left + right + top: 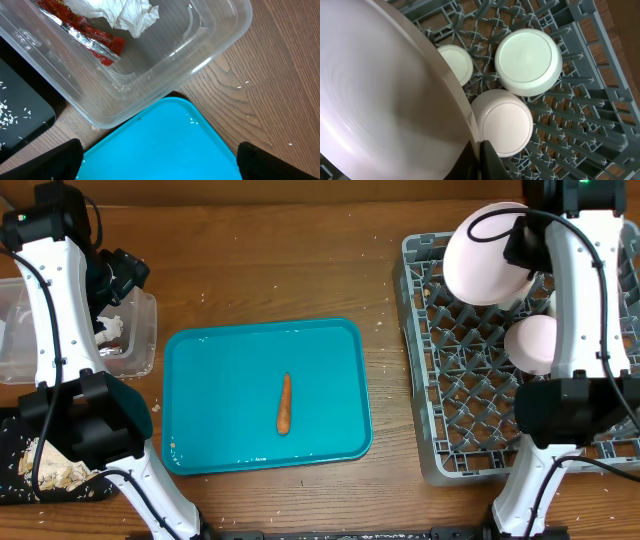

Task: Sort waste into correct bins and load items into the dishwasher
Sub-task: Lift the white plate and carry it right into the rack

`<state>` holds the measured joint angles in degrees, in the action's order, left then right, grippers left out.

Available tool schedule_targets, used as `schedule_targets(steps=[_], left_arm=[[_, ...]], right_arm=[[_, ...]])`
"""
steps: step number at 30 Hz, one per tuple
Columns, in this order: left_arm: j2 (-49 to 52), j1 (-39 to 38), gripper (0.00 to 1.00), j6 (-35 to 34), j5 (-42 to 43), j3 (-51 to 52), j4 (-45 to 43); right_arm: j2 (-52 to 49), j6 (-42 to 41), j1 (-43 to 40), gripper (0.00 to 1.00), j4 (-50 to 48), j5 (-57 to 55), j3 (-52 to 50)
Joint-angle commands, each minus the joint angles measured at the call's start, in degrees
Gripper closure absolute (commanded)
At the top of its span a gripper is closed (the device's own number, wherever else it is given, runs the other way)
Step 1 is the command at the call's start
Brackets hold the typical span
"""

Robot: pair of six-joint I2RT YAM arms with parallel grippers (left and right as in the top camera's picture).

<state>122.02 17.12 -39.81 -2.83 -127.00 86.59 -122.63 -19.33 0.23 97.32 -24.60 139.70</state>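
Note:
A carrot [285, 403] lies in the middle of the teal tray [210, 350]. My right gripper [479, 161] is shut on the rim of a large pink plate [482, 248], also shown in the right wrist view [380, 95], held above the grey dish rack [432, 350]. Upturned bowls [528, 61] [505, 122] sit in the rack [585, 115] below. My left gripper [157, 162] is open and empty above the tray's corner [160, 145], beside the clear plastic bin [210, 40] holding a red wrapper [95, 37] and crumpled tissue [127, 15].
A black tray [15, 480] with food scraps and rice grains sits at the front left; it also shows in the left wrist view [20, 115]. A pink bowl [532, 343] rests in the rack. Both arms' bases stand at the table's front edge.

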Motion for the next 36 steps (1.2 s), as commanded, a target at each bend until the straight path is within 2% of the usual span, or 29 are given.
schedule_targets(steps=[1, 13, 24, 32, 36], left_arm=[[-0.8, 0.1, 0.0, 1.3, -0.7, 0.2, 0.0], [-0.8, 0.1, 0.0, 1.3, -0.7, 0.2, 0.0], [-0.8, 0.1, 0.0, 1.3, -0.7, 0.2, 0.0], [-0.8, 0.1, 0.0, 1.3, -0.7, 0.2, 0.0], [-0.8, 0.1, 0.0, 1.3, -0.7, 0.2, 0.0]], right_arm=[[0.5, -0.9, 1.8, 0.96, -0.3, -3.0, 0.1], [0.5, -2.0, 3.6, 0.96, -2.7, -8.6, -10.2], [0.5, -1.8, 4.8, 0.96, -4.0, -14.4, -10.7], [0.5, -0.4, 5.1, 0.96, -5.3, -13.0, -10.7], [0.5, -0.4, 8.0, 0.96, -4.0, -11.7, -10.7]])
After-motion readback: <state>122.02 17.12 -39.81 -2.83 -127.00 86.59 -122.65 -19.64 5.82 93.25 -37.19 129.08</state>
